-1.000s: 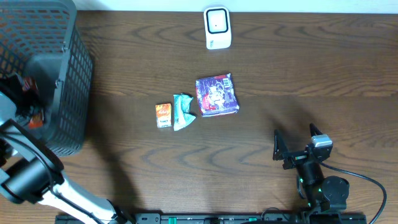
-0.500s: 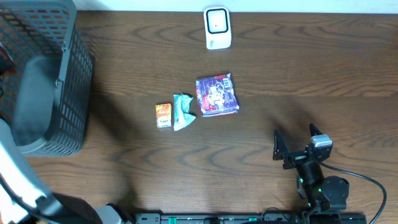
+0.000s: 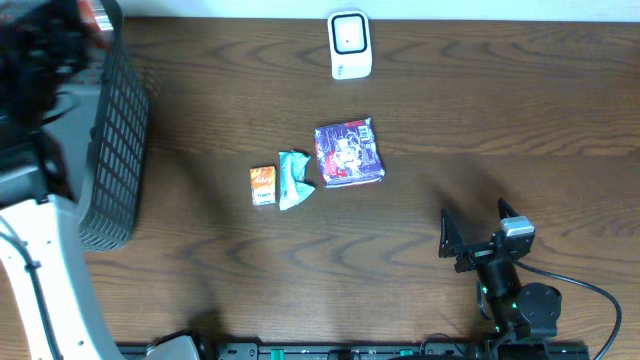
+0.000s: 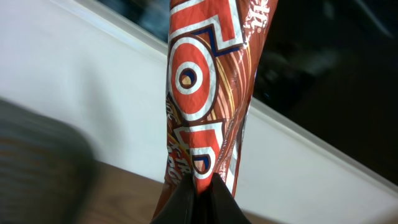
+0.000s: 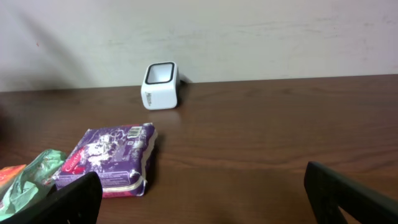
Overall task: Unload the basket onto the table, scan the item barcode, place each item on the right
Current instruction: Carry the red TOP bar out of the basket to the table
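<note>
Left gripper (image 4: 198, 200) clamps the lower end of a red wrapper (image 4: 205, 93), the arm poised high, apparently over the basket (image 3: 115, 150) at the table's (image 3: 450, 120) far left, though overhead it blurs. Wrapper stands upright, glossy, with bold white-outlined letters. Right gripper (image 3: 475, 228) sits wide open, empty.

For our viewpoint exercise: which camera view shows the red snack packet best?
Left wrist: the red snack packet fills the frame, pinched in the left pincer. Overhead shows only a blurred red scrap at top left; right wrist shows nothing of it.
</note>
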Robot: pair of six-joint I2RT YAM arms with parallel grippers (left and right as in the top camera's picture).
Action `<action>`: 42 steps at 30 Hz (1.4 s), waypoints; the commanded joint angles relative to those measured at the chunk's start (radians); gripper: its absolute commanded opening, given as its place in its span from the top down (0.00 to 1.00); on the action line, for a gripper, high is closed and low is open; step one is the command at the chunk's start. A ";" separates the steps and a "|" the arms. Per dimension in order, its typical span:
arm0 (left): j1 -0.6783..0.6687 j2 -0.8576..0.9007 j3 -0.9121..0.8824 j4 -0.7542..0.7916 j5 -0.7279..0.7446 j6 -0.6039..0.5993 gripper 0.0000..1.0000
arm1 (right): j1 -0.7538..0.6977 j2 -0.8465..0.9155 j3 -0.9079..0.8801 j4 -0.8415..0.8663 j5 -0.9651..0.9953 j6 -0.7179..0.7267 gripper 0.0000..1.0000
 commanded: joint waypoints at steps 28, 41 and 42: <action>-0.735 0.363 0.011 -0.684 -0.423 -0.082 0.93 | -0.005 -0.006 -0.004 -0.001 0.000 -0.013 0.01; -0.742 0.425 0.011 -0.702 -0.422 -0.112 0.93 | -0.005 -0.006 -0.004 -0.001 0.000 -0.013 0.01; -0.742 0.426 0.011 -0.702 -0.422 -0.120 0.93 | -0.005 -0.006 -0.004 -0.001 0.000 -0.013 0.01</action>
